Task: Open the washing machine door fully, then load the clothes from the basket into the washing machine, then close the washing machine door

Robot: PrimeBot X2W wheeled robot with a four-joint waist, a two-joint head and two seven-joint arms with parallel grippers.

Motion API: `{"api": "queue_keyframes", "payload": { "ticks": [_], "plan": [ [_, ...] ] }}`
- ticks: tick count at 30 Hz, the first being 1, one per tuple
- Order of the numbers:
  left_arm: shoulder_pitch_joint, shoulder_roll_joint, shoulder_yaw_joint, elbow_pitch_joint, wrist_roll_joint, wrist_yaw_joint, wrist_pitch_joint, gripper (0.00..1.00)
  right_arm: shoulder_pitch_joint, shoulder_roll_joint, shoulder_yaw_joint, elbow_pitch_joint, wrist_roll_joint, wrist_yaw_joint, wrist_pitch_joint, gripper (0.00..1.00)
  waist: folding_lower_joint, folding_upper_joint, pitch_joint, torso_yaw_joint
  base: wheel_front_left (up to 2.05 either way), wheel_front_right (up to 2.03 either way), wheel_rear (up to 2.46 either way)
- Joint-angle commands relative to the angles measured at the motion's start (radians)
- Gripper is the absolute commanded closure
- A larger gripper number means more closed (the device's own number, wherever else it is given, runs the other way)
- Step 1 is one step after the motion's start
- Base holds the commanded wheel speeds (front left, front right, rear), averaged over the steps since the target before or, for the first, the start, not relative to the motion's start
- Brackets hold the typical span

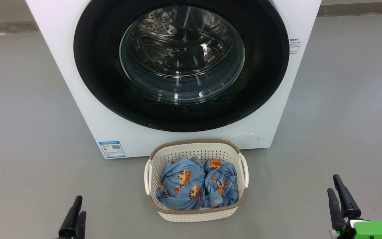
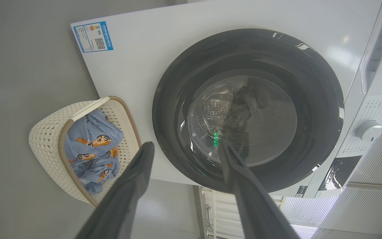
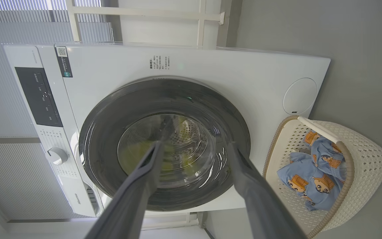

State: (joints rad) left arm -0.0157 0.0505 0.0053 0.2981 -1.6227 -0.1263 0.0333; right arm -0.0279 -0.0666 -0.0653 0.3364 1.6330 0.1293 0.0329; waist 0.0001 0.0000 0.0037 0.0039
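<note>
The white washing machine (image 1: 61,66) stands ahead with its door (image 1: 104,83) shut flat against the front, black rim around the glass bowl, steel drum visible behind it. Right in front of it on the floor sits the cream basket (image 1: 194,142), holding two light-blue printed clothes side by side (image 1: 181,182) (image 1: 221,186). My left gripper (image 1: 80,206) hovers low to the basket's left and my right gripper (image 1: 333,184) to its right, both apart from it. Seen from the wrists, the left gripper (image 2: 186,144) and right gripper (image 3: 195,144) are open and empty, pointing at the door (image 2: 171,99) (image 3: 101,126).
Grey floor (image 1: 28,132) spreads on both sides of the machine and basket. A blue label sticker (image 1: 111,149) and a round cap (image 1: 244,139) mark the machine's lower front. Its control panel with a dial (image 3: 56,155) is at the top. A white frame (image 3: 144,11) stands beyond the machine.
</note>
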Motion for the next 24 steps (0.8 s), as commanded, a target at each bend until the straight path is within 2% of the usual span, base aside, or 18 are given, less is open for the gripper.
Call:
{"api": "queue_keyframes", "payload": {
  "ticks": [1,5,24],
  "plan": [
    [-0.021,0.021,0.007,-0.033,0.025,-0.001,-0.015,0.00,-0.029,-0.015,0.006,-0.022,-0.025,0.000,-0.010,0.00,0.0000,0.0000,0.001,0.000,0.00,0.00,0.00],
    [-0.021,0.021,0.008,-0.040,0.049,-0.001,-0.022,0.00,-0.033,-0.016,0.010,-0.019,-0.049,0.000,-0.018,0.00,0.0000,0.0000,0.002,0.001,0.00,0.00,0.00],
    [-0.014,0.018,0.026,-0.085,0.331,-0.002,-0.074,0.00,-0.047,-0.025,0.042,-0.016,-0.289,0.000,-0.071,0.00,0.0000,0.0000,0.008,0.007,0.00,0.00,0.00]
  ]
}}
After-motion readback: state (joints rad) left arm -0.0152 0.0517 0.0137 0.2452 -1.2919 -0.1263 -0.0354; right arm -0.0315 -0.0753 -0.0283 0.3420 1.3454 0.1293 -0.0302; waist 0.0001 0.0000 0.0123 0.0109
